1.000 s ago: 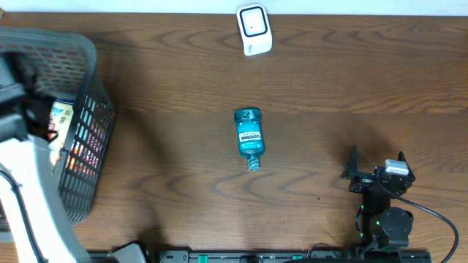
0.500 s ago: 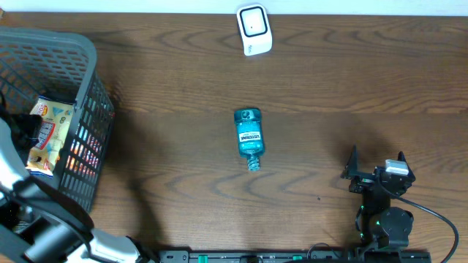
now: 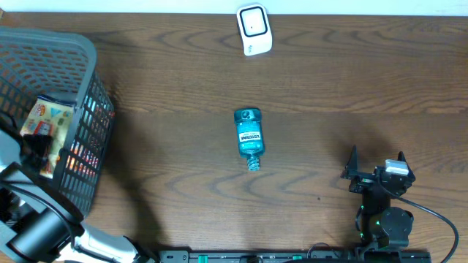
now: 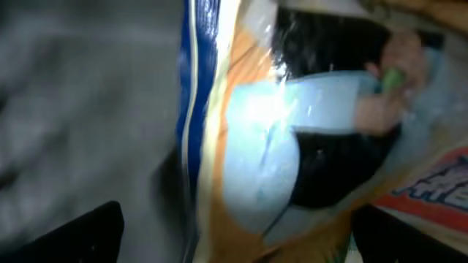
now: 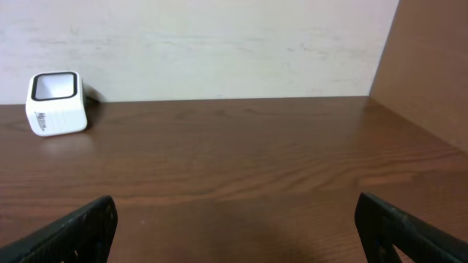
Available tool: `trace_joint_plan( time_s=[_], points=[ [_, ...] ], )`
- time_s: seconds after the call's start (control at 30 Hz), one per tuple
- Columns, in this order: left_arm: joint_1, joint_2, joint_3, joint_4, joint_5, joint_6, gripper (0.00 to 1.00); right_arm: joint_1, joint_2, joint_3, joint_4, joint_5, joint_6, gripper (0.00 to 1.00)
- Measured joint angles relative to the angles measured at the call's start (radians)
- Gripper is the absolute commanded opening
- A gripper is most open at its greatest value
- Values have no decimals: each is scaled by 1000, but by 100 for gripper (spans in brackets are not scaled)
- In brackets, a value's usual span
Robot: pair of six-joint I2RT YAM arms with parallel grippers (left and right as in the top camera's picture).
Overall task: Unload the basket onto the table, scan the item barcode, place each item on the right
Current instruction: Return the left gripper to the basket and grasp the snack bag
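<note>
Left arm (image 3: 33, 234): you see it lowered into the basket (image 3: 91, 66) toward the snack packet, uncovering the mesh it hid 1 second ago.
Snack packet (image 3: 45, 117): now more exposed inside the basket, shifted slightly leftward.

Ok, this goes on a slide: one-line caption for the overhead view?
Mouthwash bottle lies centre, white scanner beyond it; left gripper, open, over a snack packet in the basket.

The table (image 3: 329, 80) is viewed from straight above. The right wrist view is aimed low from 5 o'clock toward 12, sharing the white scanner (image 3: 254, 29) with overhead. The left wrist view is filled closely by a snack packet (image 4: 278, 146) at 9.
</note>
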Motion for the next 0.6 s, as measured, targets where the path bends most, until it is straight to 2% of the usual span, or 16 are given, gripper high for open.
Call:
trace_joint_plan(
  time_s=[0.17, 0.27, 0.37, 0.6],
  points=[
    [9, -18, -79, 152, 61, 42, 96, 0, 0, 0, 0, 0, 0, 99],
    [10, -28, -105, 210, 91, 58, 44, 0, 0, 0, 0, 0, 0, 99],
    [7, -28, -110, 233, 127, 64, 8, 0, 0, 0, 0, 0, 0, 99],
    [10, -51, -109, 196, 180, 74, 7, 0, 0, 0, 0, 0, 0, 99]
  ],
)
